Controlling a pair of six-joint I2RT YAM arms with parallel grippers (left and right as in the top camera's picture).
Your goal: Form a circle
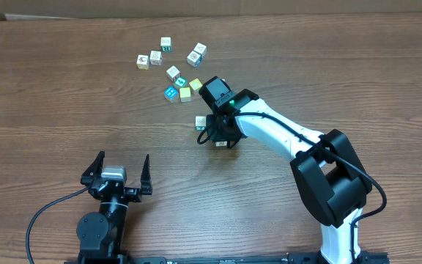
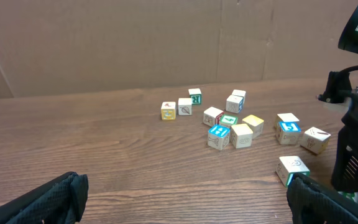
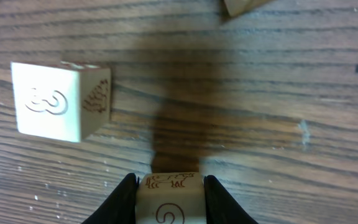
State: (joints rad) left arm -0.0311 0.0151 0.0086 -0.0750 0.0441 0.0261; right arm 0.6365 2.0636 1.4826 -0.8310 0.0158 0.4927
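Clamped between the jaws of the right gripper (image 3: 169, 186), a pale cube (image 3: 169, 208) sits low over the table (image 1: 50, 103). We judge it is held there so it can be set beside its neighbour (image 3: 55, 106), closing a gap. Both are crisp-edged, matte, whitish blocks with brown line drawings; the tabletop is dark woodgrain. The unfinished circle (image 2: 316, 140) lies at that arm, right of the loose scatter (image 1: 171, 70). It is made of whitish picture blocks and a blue cube (image 2: 289, 132), and to our eye it is gappy, not yet a ring. Near and left, the left gripper (image 1: 121, 163) rests with jaws wide apart and empty, well apart from the cubes, presumably to stay clear.
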